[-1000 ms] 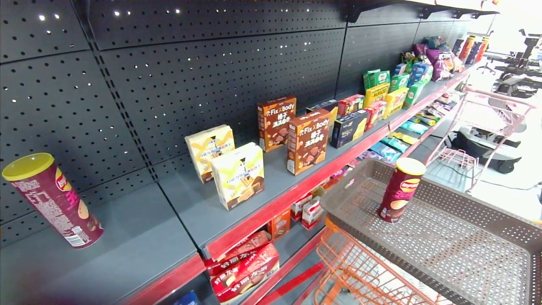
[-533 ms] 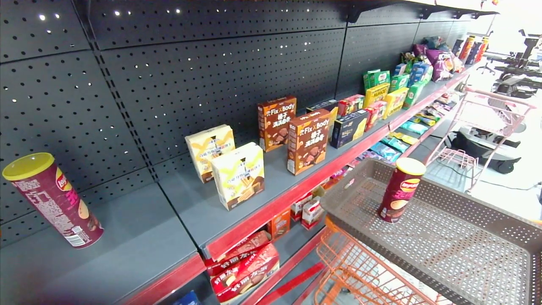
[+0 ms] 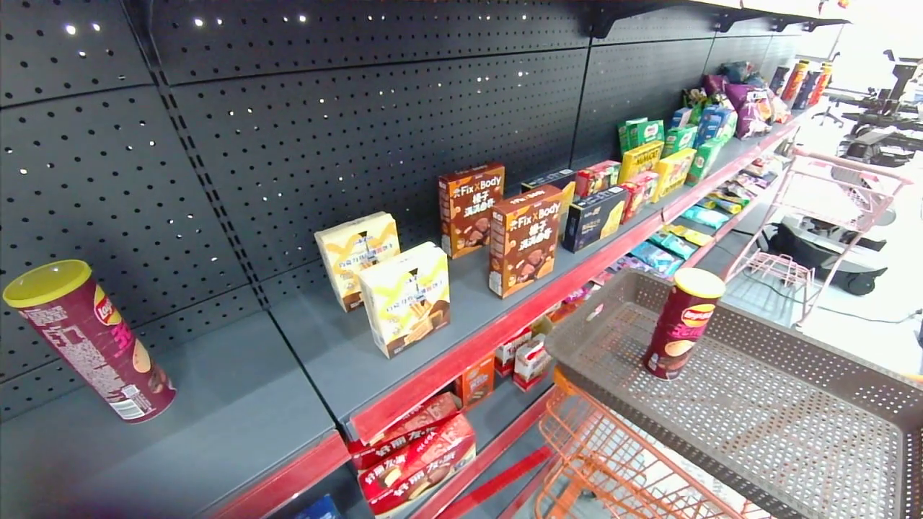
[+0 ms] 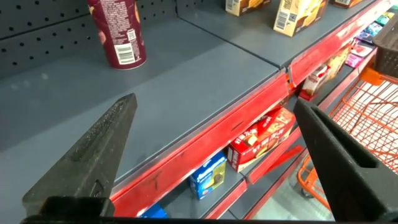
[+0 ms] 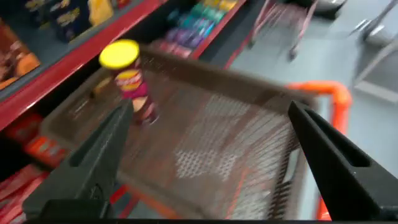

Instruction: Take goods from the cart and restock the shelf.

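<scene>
Two maroon chip cans with yellow lids are what you're working with. The shelf can (image 3: 90,342) stands on the grey shelf (image 3: 238,404), out at eight o'clock in your head view, close to the black pegboard (image 3: 324,137) behind it. The cart can (image 3: 681,324) stands upright at four o'clock in the brown perforated tray (image 3: 793,404) that tops the orange cart (image 3: 613,468), near the tray corner closest to the shelf.

Your left gripper (image 4: 214,106) hangs above the shelf's red front edge (image 4: 249,118), fingers spread wide, nothing between them. The shelf can sits well beyond its fingertips, farther back on the deck.

Your right gripper (image 5: 210,109) hovers over the tray, also fully spread and carrying nothing. The cart can stands ahead of one fingertip, not between the two.

Along the shelf, two cream biscuit boxes (image 3: 404,299) stand just off centre toward nine o'clock, one behind the other. Two brown boxes (image 3: 525,241) stand beside them toward one o'clock, and a row of mixed boxes and bags runs on to two o'clock. Red packs (image 3: 414,454) lie on the lower shelf at six o'clock. A pink cart (image 3: 829,209) stands at three o'clock.
</scene>
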Robot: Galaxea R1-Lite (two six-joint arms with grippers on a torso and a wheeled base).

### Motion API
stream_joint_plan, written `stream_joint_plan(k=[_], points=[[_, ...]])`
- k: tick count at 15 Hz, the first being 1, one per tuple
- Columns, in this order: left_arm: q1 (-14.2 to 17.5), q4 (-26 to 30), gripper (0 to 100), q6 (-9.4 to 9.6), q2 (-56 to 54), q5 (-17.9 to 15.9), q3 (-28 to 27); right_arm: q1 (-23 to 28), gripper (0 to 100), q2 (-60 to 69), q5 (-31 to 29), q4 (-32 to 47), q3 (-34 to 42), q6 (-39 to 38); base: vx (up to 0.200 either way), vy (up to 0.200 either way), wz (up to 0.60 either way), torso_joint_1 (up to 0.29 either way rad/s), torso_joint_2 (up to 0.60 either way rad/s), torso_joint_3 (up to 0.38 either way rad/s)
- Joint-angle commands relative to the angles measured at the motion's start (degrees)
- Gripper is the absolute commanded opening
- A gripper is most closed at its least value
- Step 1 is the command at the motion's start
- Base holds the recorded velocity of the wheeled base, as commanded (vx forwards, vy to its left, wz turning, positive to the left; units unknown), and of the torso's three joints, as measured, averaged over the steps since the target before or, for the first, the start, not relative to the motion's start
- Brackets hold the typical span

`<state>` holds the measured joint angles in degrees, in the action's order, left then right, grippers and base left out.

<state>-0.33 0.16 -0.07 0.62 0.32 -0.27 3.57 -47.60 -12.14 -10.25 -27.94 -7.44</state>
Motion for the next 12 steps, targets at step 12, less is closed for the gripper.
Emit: stream_joint_plan(k=[12], points=[[-0.02, 0.02, 100, -0.01, 0.08, 0.03, 0.00, -2.69, 100, -42.66, 8.63, -32.02, 8.69, 7.00, 0.000, 0.000, 0.00, 0.000, 0.00, 0.000]])
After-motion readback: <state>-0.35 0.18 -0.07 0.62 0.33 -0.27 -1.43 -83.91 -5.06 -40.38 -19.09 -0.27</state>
